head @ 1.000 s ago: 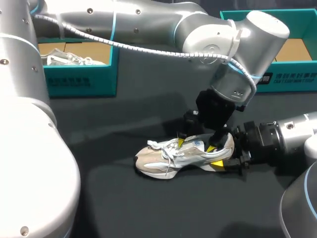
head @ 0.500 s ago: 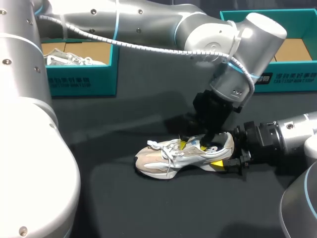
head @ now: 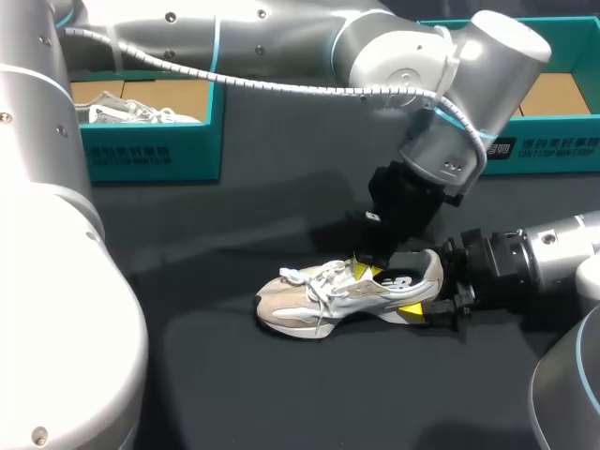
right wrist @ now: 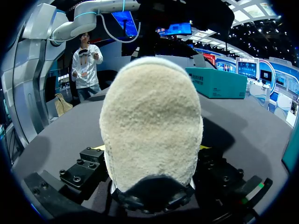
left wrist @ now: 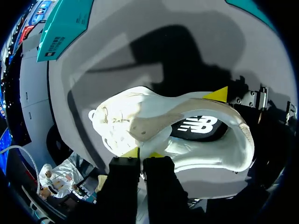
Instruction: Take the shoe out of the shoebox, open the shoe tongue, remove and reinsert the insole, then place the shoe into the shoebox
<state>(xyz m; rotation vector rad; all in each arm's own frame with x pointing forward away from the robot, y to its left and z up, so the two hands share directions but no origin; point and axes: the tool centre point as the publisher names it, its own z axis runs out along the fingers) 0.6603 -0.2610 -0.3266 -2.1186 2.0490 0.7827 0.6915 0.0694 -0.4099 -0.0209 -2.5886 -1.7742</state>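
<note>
The yellow tips of the left gripper (left wrist: 140, 154) are pressing together on the edge of the tongue (left wrist: 149, 128), pinching it where it is folding up out of the opening. The right gripper (head: 424, 292) is clamping the heel of the shoe (head: 337, 298) from both sides. The shoe is resting on the table (head: 281, 394), well apart from the teal shoebox (head: 553, 150). Inside the opening the dark insole (left wrist: 198, 126) is showing. The pinch is looking thin, so a hard pull is risking the tongue slipping free, or the shoe twisting out of the heel grip
</note>
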